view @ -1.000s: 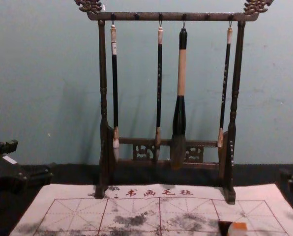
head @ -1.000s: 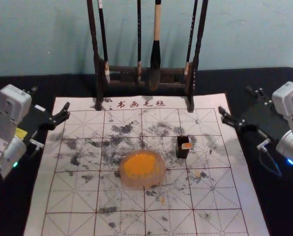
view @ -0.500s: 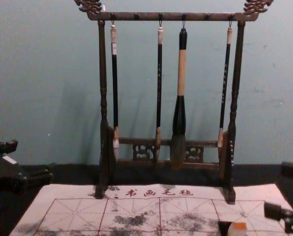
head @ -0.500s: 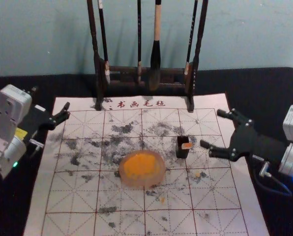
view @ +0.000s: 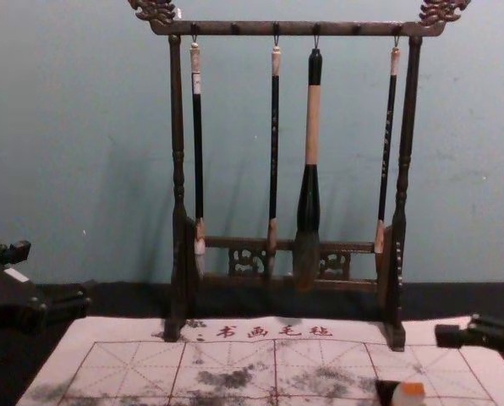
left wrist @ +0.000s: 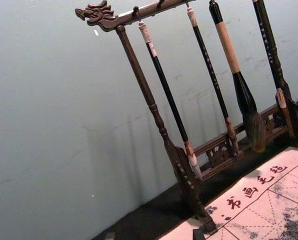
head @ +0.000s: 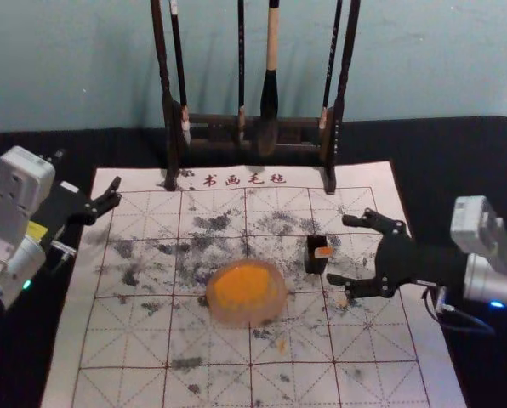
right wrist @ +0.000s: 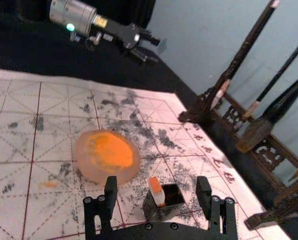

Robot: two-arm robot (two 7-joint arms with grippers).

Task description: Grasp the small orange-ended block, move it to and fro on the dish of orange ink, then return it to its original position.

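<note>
My right gripper (head: 338, 250) is open at the right of the black holder (head: 315, 265), its fingertips just short of it. The small orange-ended block (head: 322, 252) stands in that holder, orange end up. Seen from the right wrist, the block (right wrist: 157, 189) and holder (right wrist: 161, 214) lie between the spread fingers of the right gripper (right wrist: 157, 183), with nothing gripped. The pale dish (head: 247, 316) of orange ink is left of the holder and nearer the body. Parked at the far left is my left gripper (head: 88, 168), open; its fingertips edge into the left wrist view, the gripper (left wrist: 154, 234) holding nothing.
A dark wooden rack (view: 178, 292) with hanging brushes stands at the mat's back edge, behind the holder and dish. The ink-stained gridded mat (head: 126, 340) covers the middle of the black table (head: 458, 161).
My right gripper has swung in from the right, over the mat and up to the holder, turning its fingers leftward. The left arm, block and dish have kept their places.
</note>
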